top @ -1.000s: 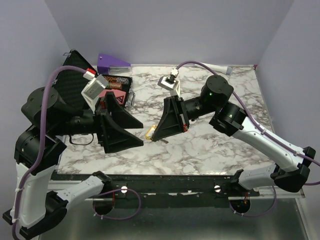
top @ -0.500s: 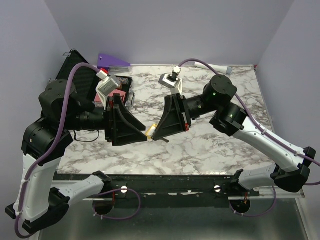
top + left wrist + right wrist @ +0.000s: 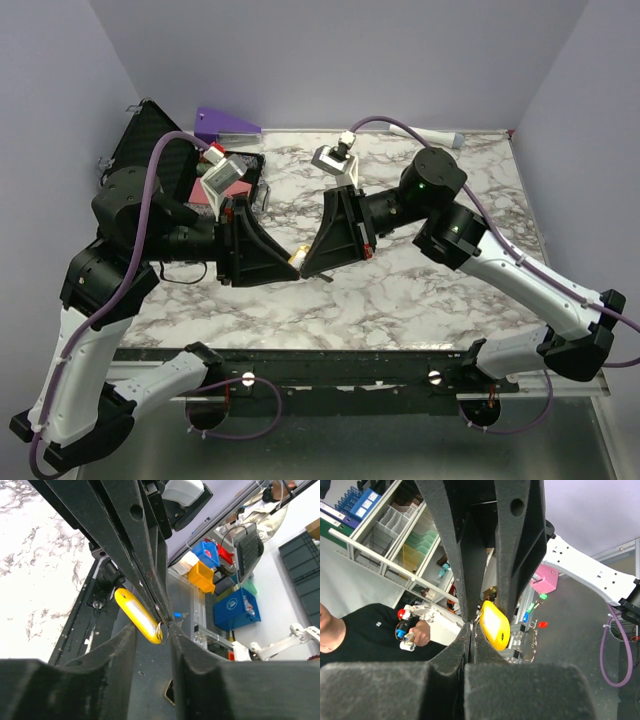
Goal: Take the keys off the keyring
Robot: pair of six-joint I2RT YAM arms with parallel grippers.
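The keys [image 3: 296, 257] show as one small, flat, yellow oblong piece with a paler face, hung on a thin wire ring [image 3: 161, 628]. They are in the air, tilted, above the surface just left of its middle, with the ring end nipped in the closed jaws of the right gripper [image 3: 305, 266].

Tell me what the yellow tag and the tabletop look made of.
Yellow tag: likely glossy plastic; smooth, rounded, with a bright highlight and a paler window in its face. Tabletop: white marble look with grey veins, satin; real stone or printed laminate cannot be told.
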